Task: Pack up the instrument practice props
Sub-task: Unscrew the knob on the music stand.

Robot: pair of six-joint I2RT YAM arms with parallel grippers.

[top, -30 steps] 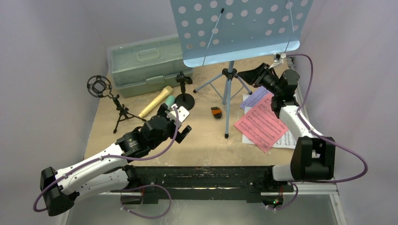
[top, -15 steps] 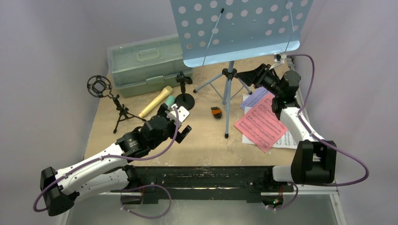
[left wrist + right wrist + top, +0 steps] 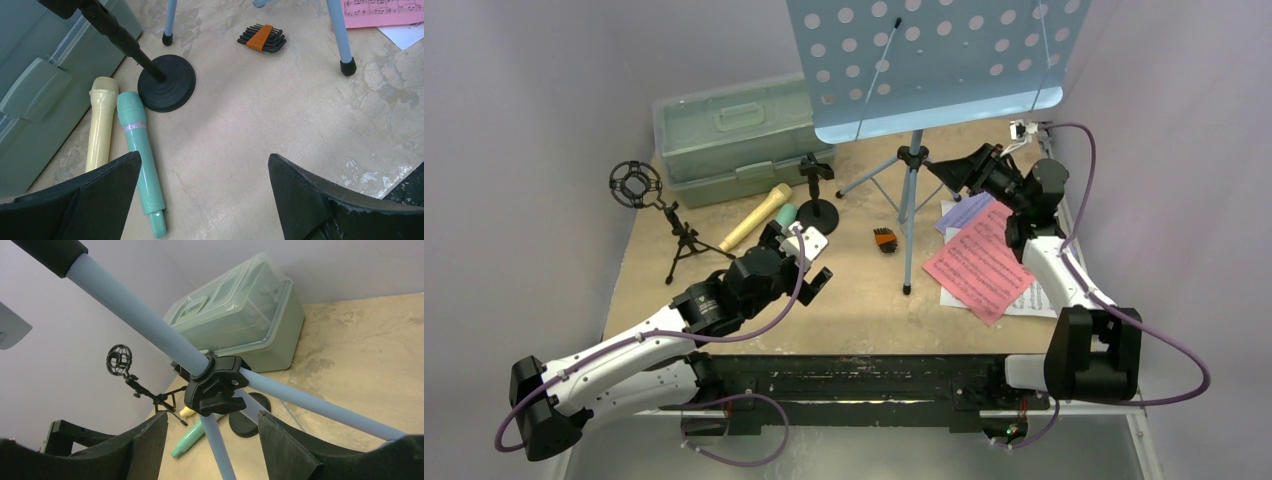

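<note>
Roughly: the music rack (image 3: 924,60) is cut off at the top by the frame edge, and its panel hides the upper post. In the top view the left arm covers most of the teal microphone (image 3: 140,150). The purple sheet (image 3: 964,212) is partly under the right gripper (image 3: 212,420). The white sheet (image 3: 1029,298) is mostly under the red sheet (image 3: 979,265), at the right of the bench (image 3: 844,290).

The green case (image 3: 729,135) is at the back left, lid shut. Its contents are a blur through the walls, cannot tell what.

Right gripper: jaws apart, facing the tripod hub (image 3: 212,385) from just short of it, no contact visible. Left gripper (image 3: 202,165): jaws wide apart, holding nothing, over bare bench. The tan microphone (image 3: 100,130) and the teal one lie side by side just beside the round-base holder (image 3: 167,82), in front of the case. The ring-top tripod holder (image 3: 649,200) stands at the left. A hex key set (image 3: 262,37) lies between the rack legs.
</note>
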